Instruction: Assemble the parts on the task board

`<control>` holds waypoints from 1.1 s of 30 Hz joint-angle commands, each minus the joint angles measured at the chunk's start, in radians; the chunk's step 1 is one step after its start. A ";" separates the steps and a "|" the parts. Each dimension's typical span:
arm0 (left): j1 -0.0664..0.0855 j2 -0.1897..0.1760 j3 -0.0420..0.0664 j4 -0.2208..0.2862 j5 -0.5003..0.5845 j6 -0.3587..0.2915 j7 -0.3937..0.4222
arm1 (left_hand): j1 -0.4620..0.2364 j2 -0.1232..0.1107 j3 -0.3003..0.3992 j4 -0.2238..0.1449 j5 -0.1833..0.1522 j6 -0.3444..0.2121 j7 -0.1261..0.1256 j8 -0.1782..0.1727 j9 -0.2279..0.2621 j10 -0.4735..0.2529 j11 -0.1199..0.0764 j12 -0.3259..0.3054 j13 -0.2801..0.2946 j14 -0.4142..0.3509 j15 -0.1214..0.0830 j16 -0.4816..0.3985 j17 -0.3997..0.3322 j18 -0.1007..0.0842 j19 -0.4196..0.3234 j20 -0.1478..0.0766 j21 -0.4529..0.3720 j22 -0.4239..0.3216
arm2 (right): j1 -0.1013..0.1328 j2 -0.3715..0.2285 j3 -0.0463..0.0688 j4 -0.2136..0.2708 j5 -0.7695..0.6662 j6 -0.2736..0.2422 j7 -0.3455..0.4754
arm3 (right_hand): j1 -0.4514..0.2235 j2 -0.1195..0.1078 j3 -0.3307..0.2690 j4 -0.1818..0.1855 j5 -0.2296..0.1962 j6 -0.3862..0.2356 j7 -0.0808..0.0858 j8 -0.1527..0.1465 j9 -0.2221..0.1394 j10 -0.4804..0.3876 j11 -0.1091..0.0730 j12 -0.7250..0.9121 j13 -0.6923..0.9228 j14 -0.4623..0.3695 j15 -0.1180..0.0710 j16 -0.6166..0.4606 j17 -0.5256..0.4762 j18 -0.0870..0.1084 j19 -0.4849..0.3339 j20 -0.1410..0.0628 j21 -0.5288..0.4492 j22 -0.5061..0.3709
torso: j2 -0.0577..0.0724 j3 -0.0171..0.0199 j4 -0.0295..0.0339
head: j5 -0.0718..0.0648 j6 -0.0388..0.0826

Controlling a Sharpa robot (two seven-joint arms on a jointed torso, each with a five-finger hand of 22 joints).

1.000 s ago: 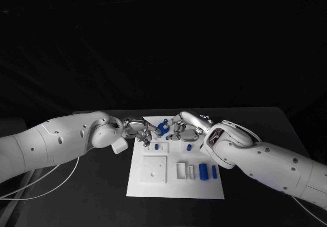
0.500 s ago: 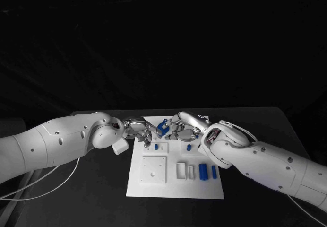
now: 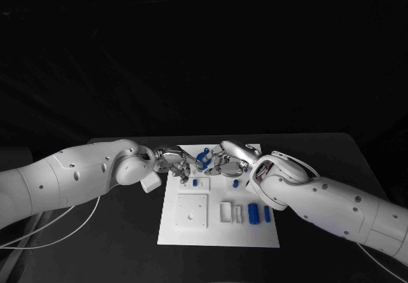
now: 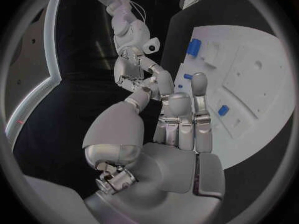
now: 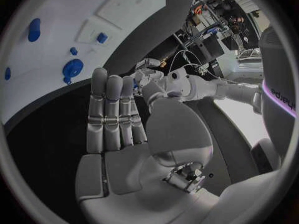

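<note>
The white task board [image 3: 213,233] lies in the middle of the table. My left hand [image 3: 174,163] and right hand [image 3: 224,163] hover close together over its far end, fingertips nearly meeting. Between them sits a round blue part [image 3: 202,156], also seen in the right wrist view [image 5: 73,67] lying on the board. The right hand [image 5: 115,109] has its fingers straight and side by side with nothing in them. The left hand [image 4: 177,114] also holds nothing, and a small blue part [image 4: 187,76] lies by its fingertips. The right hand [image 4: 134,69] reaches toward it.
Two small blue parts [image 3: 194,183] [image 3: 236,183] stand mid-board. Two longer blue parts [image 3: 253,211] [image 3: 267,213] lie at the right near white blocks [image 3: 226,211]. A raised white square plate [image 3: 191,210] occupies the near left. Black table surrounds the board.
The right arm and hand have edged slightly left, closer to the left hand. The blue parts and the left hand stay where they were.
</note>
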 commanded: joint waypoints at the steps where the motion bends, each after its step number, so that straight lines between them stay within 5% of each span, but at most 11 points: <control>1: 0.000 0.003 0.001 0.003 -0.003 0.002 0.016 | 0.008 0.002 0.001 0.005 -0.003 0.125 -0.113 0.005 0.239 0.037 -0.021 0.006 0.001 -0.003 -0.005 0.002 0.002 -0.013 0.003 -0.004 0.002 0.018 | -0.001 0.002 -0.002 -0.002 -0.008 0.012 0.004 | -0.001 0.013 0.002 0.009 -0.006 0.019 -0.005 0.000 0.002 0.003 -0.005 0.009 0.006 0.005 -0.003 0.008 0.006 -0.018 0.008 -0.002 -0.005 0.005 | 0.000 0.0010 0.0001 | 0.000 -0.001; 10: 0.000 0.003 0.001 0.002 -0.004 -0.001 0.017 | 0.009 0.002 0.001 0.006 -0.004 0.125 -0.113 0.004 0.240 0.037 -0.021 0.007 0.001 -0.003 -0.005 0.002 0.002 -0.013 0.003 -0.004 0.002 0.018 | -0.001 0.004 -0.004 -0.005 0.003 0.003 0.014 | -0.026 0.032 0.006 0.061 -0.032 0.080 -0.030 0.000 0.003 0.011 -0.015 0.022 0.027 0.013 -0.009 0.019 0.026 -0.024 0.020 -0.008 -0.011 0.022 | 0.000 0.0011 -0.0006 | 0.001 -0.003; 33: 0.000 0.006 -0.001 0.008 -0.009 -0.001 0.014 | 0.018 0.000 0.002 0.008 -0.003 0.126 -0.111 0.003 0.215 0.037 -0.021 0.004 -0.001 -0.003 -0.004 0.000 0.005 -0.011 0.001 -0.003 0.005 0.018 | -0.001 0.022 -0.016 -0.020 -0.038 -0.037 -0.041 | -0.021 0.009 0.031 0.113 -0.030 0.123 -0.047 0.001 0.006 0.037 -0.026 0.014 0.069 0.038 -0.019 0.017 0.065 -0.028 0.040 -0.019 -0.022 0.098 | 0.000 0.0007 0.0003 | -0.002 -0.005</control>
